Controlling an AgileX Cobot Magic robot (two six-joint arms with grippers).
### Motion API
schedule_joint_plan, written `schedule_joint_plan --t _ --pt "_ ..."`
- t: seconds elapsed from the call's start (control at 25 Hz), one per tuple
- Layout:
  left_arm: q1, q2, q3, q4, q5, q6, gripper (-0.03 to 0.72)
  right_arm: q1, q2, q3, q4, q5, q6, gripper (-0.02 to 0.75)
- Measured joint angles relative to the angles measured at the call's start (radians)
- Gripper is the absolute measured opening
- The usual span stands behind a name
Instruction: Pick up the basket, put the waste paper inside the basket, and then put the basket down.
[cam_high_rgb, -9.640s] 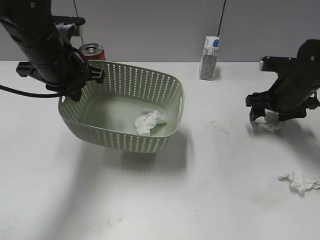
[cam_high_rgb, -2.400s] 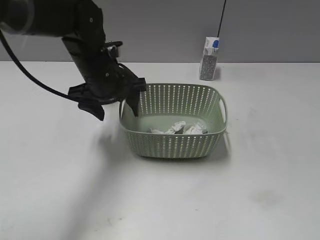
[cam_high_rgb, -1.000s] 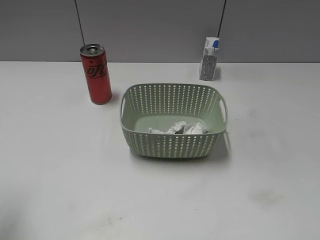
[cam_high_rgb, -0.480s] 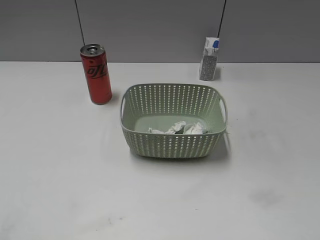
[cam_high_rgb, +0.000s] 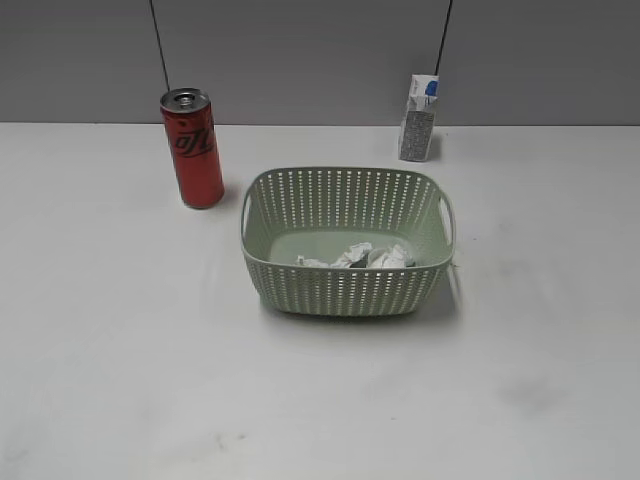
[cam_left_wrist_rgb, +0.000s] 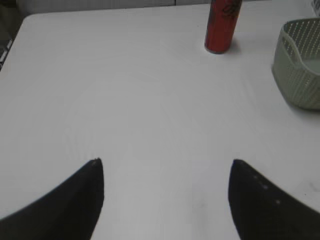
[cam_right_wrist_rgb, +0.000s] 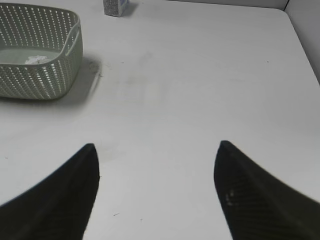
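Paper is lying crumpled in white wads on the floor of the basket, toward its near right side, and a bit of it is also being shown through the basket's open top in the right wrist view. The basket is sitting flat on the worktop near the middle of the exterior view, with nothing touching it and its cut-out handles facing left and right. A red can is standing upright behind and to the left of the basket, apart from it, and a white-and-blue carton is standing upright farther back to the right, near the grey wall. In the exterior view neither arm is being shown. In the left wrist view the left fingers are being held spread wide apart over bare worktop with nothing between them, the can and one corner of the basket lying well ahead of them. In the right wrist view the right fingers are likewise being held wide apart and empty above the worktop, with the basket well ahead at the upper left and the carton's base just beyond it.
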Motion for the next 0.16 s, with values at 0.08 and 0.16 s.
schedule_joint_plan --t 0.08,0.16 --pt "0.0 -0.028 0.0 0.001 0.0 0.0 0.587 0.0 0.0 0.0 0.001 0.0 0.0 0.541" --pt "0.0 -0.049 0.0 0.001 0.001 0.0 0.58 0.0 0.0 0.0 0.001 0.0 0.0 0.541"
